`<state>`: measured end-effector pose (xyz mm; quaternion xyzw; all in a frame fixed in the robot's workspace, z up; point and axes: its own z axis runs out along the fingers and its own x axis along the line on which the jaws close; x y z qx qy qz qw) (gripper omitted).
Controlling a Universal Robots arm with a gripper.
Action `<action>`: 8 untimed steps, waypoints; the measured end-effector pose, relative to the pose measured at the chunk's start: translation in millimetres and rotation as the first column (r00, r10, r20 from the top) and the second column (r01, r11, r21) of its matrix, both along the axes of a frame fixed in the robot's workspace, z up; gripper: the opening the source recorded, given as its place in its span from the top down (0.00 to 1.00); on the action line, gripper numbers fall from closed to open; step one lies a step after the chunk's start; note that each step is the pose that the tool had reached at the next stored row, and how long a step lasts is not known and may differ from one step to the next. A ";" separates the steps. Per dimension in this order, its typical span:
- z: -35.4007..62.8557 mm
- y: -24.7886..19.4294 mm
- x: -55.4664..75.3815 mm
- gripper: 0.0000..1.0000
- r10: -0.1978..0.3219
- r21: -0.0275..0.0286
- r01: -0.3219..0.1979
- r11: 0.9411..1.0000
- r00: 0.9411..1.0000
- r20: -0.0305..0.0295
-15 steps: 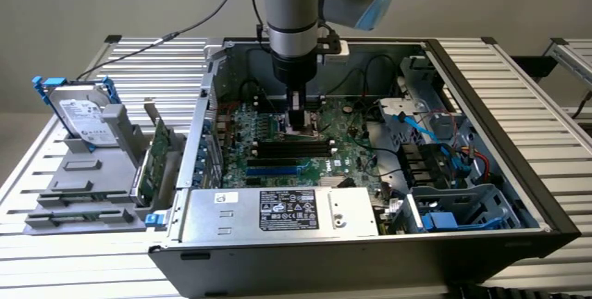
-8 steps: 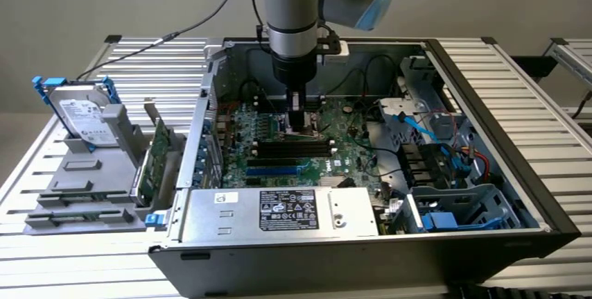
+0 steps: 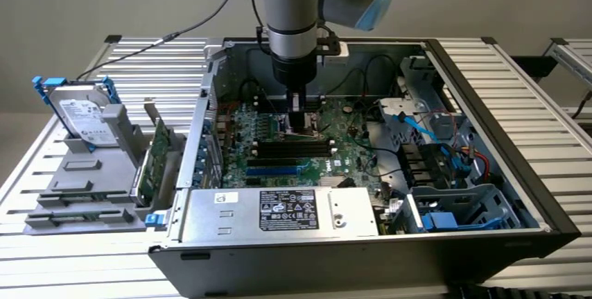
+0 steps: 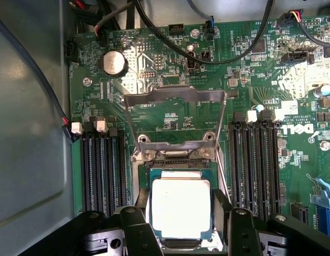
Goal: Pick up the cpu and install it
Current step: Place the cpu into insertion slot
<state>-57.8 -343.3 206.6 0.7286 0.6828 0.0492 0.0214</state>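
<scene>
The fingers (image 4: 139, 232) clamped on the cpu (image 4: 181, 208) hide one edge and its seating.

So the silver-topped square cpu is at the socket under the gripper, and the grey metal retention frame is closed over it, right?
Not closed: the grey metal retention frame is swung open, clear of the silver-topped square cpu, whose top is uncovered in the wrist view. The rest stands.

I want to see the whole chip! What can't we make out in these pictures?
- Wrist view: the gripper covers one edge of the cpu.
- Wrist view: looking straight down, whether the cpu rests in the socket or hangs above it.
- Exterior view: the arm hides part of the board.
- Exterior view: the print on the label is too small to read.
</scene>
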 end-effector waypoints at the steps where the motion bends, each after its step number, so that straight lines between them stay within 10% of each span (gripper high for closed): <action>1: -0.5 0.0 0.0 0.45 0.000 0.000 0.000 1.000 1.000 0.001; 8: -3.4 0.0 -0.2 0.45 0.003 -0.008 -0.003 1.000 1.000 0.004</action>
